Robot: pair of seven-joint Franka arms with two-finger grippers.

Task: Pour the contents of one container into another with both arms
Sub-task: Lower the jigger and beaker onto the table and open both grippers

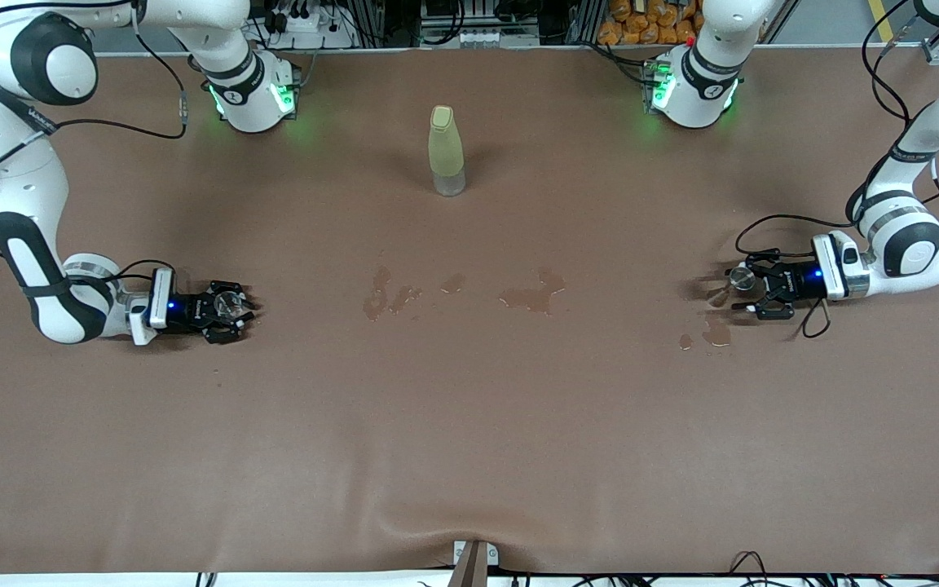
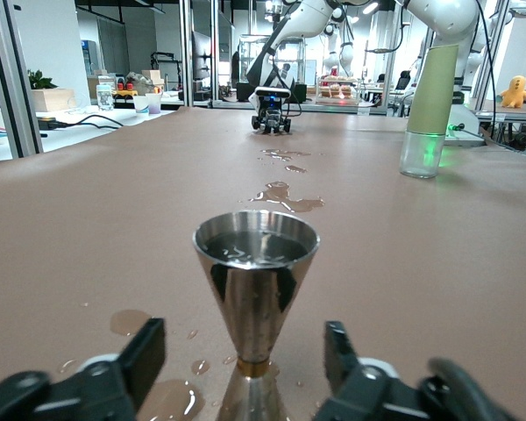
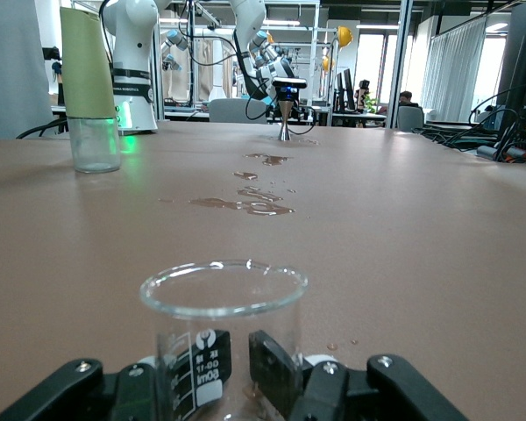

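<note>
Standing upright between my left pincer's point(image 1: 751, 295) spread fingers, the jigger point(image 1: 742, 280) rests on the table point(image 1: 469, 424); my right pincer point(image 1: 233, 311) grips the glass cup point(image 1: 229, 304).

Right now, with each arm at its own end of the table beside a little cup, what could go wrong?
1. The left pincer stands open around the upright metal jigger, close on both sides; a sideways nudge could tip its narrow waist.
2. The right pincer is shut on the clear glass cup; a tight squeeze might crack it, or the cup could slip.
3. Wet puddles lie on the brown table; anything set down there could slide.
</note>
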